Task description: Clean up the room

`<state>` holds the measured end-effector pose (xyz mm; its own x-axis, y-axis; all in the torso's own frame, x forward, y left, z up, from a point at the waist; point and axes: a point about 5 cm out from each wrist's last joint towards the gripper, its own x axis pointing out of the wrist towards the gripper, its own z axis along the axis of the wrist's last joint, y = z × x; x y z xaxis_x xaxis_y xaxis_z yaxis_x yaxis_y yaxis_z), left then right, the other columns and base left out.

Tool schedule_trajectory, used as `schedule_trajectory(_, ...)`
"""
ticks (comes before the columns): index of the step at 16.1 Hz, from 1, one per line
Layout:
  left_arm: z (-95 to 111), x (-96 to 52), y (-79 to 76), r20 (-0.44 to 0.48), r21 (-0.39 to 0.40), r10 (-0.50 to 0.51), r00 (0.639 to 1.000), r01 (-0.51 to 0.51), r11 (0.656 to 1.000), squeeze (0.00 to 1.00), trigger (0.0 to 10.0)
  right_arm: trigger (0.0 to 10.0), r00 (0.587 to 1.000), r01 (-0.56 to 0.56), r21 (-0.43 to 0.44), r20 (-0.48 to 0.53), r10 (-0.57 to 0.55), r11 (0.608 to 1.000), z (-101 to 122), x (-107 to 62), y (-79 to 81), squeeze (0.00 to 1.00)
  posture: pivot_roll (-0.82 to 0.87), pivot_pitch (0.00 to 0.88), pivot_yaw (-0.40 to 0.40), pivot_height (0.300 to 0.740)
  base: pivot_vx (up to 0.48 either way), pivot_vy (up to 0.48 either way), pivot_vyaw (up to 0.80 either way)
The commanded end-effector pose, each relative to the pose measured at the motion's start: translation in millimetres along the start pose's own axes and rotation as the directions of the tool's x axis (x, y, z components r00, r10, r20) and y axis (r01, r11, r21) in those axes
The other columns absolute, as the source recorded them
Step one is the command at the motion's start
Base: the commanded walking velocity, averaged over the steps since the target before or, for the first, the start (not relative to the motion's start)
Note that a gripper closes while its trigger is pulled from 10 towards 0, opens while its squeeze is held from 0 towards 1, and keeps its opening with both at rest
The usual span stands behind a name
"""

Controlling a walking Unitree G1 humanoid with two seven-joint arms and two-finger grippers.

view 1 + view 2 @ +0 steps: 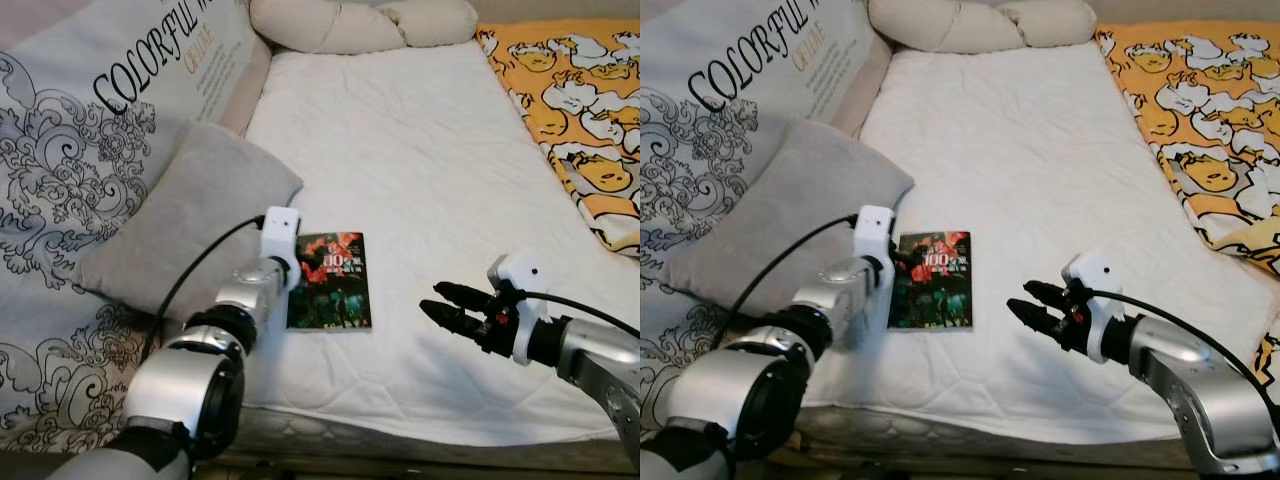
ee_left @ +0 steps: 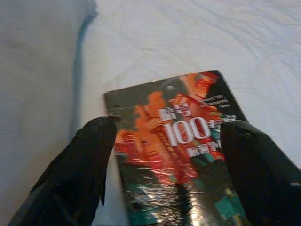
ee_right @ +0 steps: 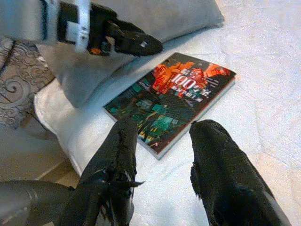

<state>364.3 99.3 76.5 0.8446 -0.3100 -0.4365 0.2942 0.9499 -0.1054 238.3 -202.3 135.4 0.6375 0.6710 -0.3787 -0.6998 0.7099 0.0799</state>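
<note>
A book [image 1: 329,281] with a dark cover, orange and teal artwork and a large white "100" lies flat on the white sheet [image 1: 420,180] of a bed, near the bed's front edge and just beside a grey pillow [image 1: 190,215] on the robot's left. The left tool [image 2: 169,160] is over the near end of the book with its two black fingers [image 2: 80,169] spread wide apart, one out past the cover's pillow-side edge and the other above the opposite side; it grasps nothing. The right tool [image 1: 452,306] hangs above bare sheet to the right of the book, apart from it, its fingers [image 3: 117,165] pointing toward the book and parted, also holding nothing. Behind the pillow, along the left side, a large cream cushion [image 1: 90,110] printed with black scrollwork and the word "COLORFUL" leans up. At the head of the bed lie two beige, rounded pillows [image 1: 350,22]. An orange blanket [image 1: 580,110] with a cartoon pattern covers the right side of the bed. Between the book and the blanket stretches a broad reach of plain, lightly wrinkled sheet. The front edge of the mattress [image 1: 420,435] runs under both arms, close below the book.
</note>
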Motion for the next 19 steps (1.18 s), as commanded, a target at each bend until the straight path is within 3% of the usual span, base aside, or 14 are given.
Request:
schedule_trajectory(1,-2.5,-1.1,2.9,-0.002,0.024,-0.004,1.0,0.004,1.0,1.0,10.0,10.0,1.0,-0.012,-0.019,0.006,0.012,1.0,2.2,2.5,1.0,0.0,-0.22,0.0,0.093,0.74,0.0,0.0,0.0)
schedule_trajectory(4,13.0,-3.1,-0.1,0.096,0.096,-0.145,0.985,0.135,0.986,1.0,10.0,10.0,0.999,0.0,-0.028,0.046,0.001,1.0,6.4,12.1,1.0,0.0,-0.19,0.0,0.086,0.74,0.0,0.0,0.0)
schedule_trajectory(6,25.3,-6.1,3.8,0.176,0.08,-0.171,0.969,0.16,0.984,1.0,10.0,10.0,0.995,0.051,-0.004,0.087,-0.051,0.999,6.2,22.6,2.4,0.0,-0.16,0.0,0.081,0.74,0.0,0.0,0.0)
schedule_trajectory(9,33.3,-17.0,15.0,0.278,0.038,-0.173,0.945,0.169,0.985,0.76,10.0,10.0,0.98,0.119,0.076,0.149,-0.13,0.99,6.9,37.8,4.9,0.0,-0.13,0.0,0.073,0.74,0.0,0.0,0.0)
schedule_trajectory(10,34.0,-30.6,19.3,0.343,0.021,-0.151,0.927,0.153,0.988,0.64,10.0,10.0,0.967,0.187,0.084,0.158,-0.198,0.979,7.2,44.5,2.2,0.0,-0.12,0.0,0.069,0.74,0.0,0.0,0.0)
schedule_trajectory(12,34.9,-53.3,20.4,0.418,0.028,-0.102,0.903,0.099,0.995,0.64,10.0,10.0,0.942,0.278,0.101,0.166,-0.291,0.955,5.5,50.6,-1.7,0.0,-0.11,0.0,0.063,0.74,0.0,0.0,0.0)
schedule_trajectory(13,34.9,-56.3,20.3,0.425,0.034,-0.094,0.9,0.088,0.996,0.64,10.0,10.0,0.938,0.289,0.108,0.167,-0.304,0.951,5.1,51.1,-2.1,0.0,-0.11,0.0,0.063,0.74,0.0,0.0,0.0)
schedule_trajectory(16,15.7,-88.0,23.1,0.41,0.049,-0.012,0.912,-0.009,0.999,0.65,10.0,10.0,0.89,0.4,0.172,0.159,-0.426,0.9,-2.3,63.0,0.6,0.0,-0.08,0.0,0.035,0.74,0.0,0.0,0.0)
schedule_trajectory(19,5.3,-95.9,28.3,0.378,0.039,0.048,0.925,-0.068,0.997,0.65,10.0,10.0,0.883,0.416,0.177,0.156,-0.443,0.892,-4.0,70.9,8.6,0.0,-0.08,0.0,0.033,0.74,0.0,-0.215,0.0)
